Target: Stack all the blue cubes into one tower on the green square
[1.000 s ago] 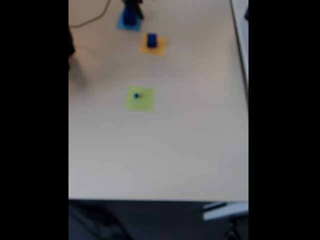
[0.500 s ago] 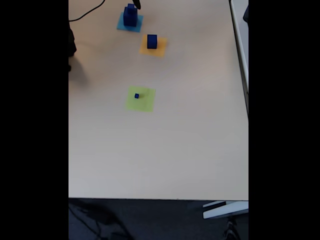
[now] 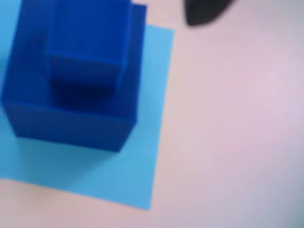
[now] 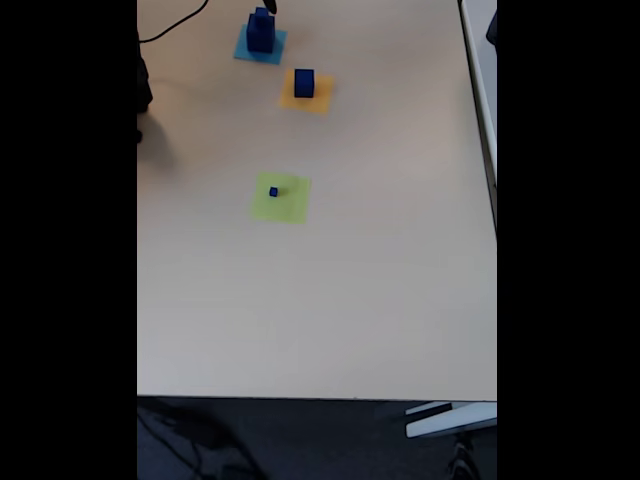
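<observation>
On the pale beige counter (image 4: 330, 300) the dark blue solid cubes are scattered over three paper squares. At the far left of the fixed view, a stack of two dark blue cubes (image 4: 260, 30) sits on the flat light-blue paper square (image 4: 244, 52); the wrist view shows this close up, a smaller cube (image 3: 88, 42) resting on a larger cube (image 3: 71, 95), set toward the larger one's far side rather than centred. Just right and nearer, another dark blue cube (image 4: 304, 82) stands on the flat orange paper square (image 4: 320, 98). Well apart from both, nearer the middle of the counter, the lime-green paper square (image 4: 281, 198) carries only a tiny dark blue cube (image 4: 273, 191), off-centre toward its left.

A dark tip of the claw (image 3: 205, 10) shows at the wrist view's top edge, right of the stack and off the paper; whether its fingers are apart or together cannot be told.

The step in hand looks like picking from the light-blue stack. To do it well, the claw should shift left over the upper cube, square its fingers to opposite faces, and close only on that cube, lifting straight up so the lower one is not dragged. The tiny cube probably has to leave the green square before a larger base goes down there.
</observation>
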Motion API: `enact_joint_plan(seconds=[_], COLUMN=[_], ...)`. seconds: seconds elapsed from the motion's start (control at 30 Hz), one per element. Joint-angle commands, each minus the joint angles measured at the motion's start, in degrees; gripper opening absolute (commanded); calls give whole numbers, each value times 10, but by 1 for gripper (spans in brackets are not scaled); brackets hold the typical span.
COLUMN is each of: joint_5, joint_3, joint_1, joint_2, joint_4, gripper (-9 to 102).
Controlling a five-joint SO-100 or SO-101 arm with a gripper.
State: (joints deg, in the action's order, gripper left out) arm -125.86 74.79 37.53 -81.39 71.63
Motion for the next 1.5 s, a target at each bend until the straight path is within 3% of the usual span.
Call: enact_joint_plan(seconds=[0.0,1.47], joint_5=[3,-1], joint_3=[-35,-42], joint_1=[12,31], joint_2=[-1,83], joint_4=[8,30], gripper=[29,22])
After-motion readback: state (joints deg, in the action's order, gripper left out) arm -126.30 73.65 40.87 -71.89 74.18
